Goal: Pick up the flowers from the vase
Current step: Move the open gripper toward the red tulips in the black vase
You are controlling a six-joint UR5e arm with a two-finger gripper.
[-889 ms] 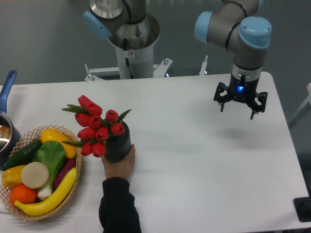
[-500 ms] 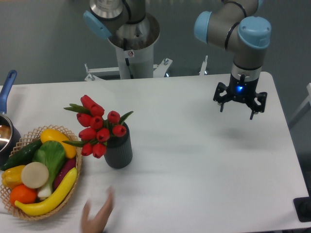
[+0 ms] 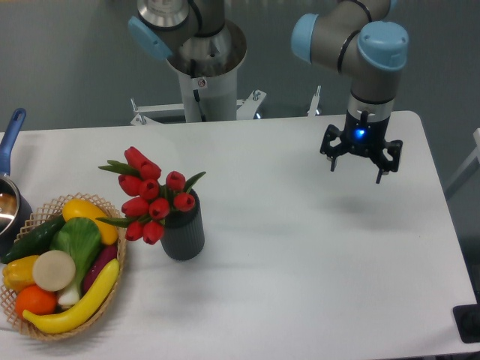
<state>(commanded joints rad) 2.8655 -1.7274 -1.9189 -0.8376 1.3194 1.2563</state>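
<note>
One bunch of flowers is held upright in the vase on the table, beside a wicker basket. The pincer is spread wide, empty, well apart.

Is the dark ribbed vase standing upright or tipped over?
Upright. The dark grey ribbed vase stands on its base on the white table, mouth up, with the red tulip buds leaning out to the left.

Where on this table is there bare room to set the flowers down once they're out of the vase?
The widest bare patch runs from the vase rightward to the table's right edge, in front of the gripper. The strip behind the flowers is also bare. The left end is crowded: the basket sits close beside the vase, the pot behind it.
</note>
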